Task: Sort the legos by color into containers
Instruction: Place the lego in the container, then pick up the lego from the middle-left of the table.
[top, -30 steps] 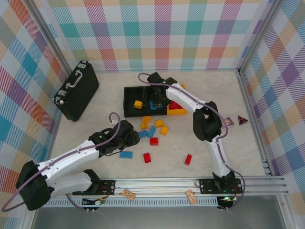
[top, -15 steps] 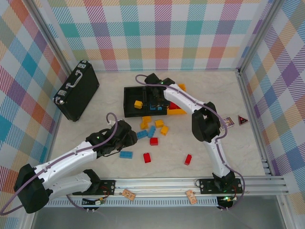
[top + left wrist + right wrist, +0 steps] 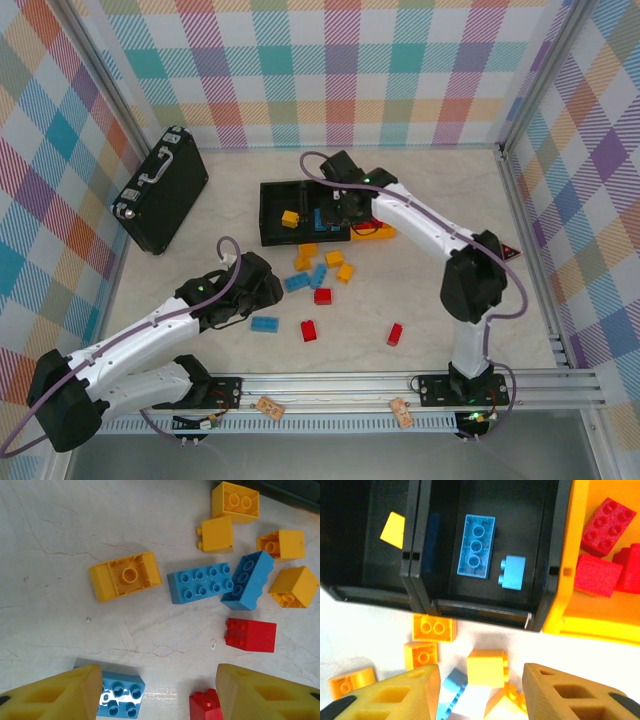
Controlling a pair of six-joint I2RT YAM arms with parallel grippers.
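Legos (image 3: 318,272) lie scattered mid-worktop, just in front of three containers (image 3: 264,212) toward the far edge. Right gripper (image 3: 480,679) gapes empty over their near wall, left gripper (image 3: 157,682) likewise above a blue brick (image 3: 119,692). Black briefcase (image 3: 160,200) sits at the far-left corner, well apart.

Three open bins sit side by side. The left black bin (image 3: 350,555) holds one yellow brick (image 3: 393,530), the middle black bin (image 3: 532,530) two blue bricks (image 3: 477,546), and the yellow-orange bin (image 3: 567,555) red bricks (image 3: 607,526). Loose yellow, blue and red legos (image 3: 317,275) lie scattered on the table (image 3: 240,210) in front.
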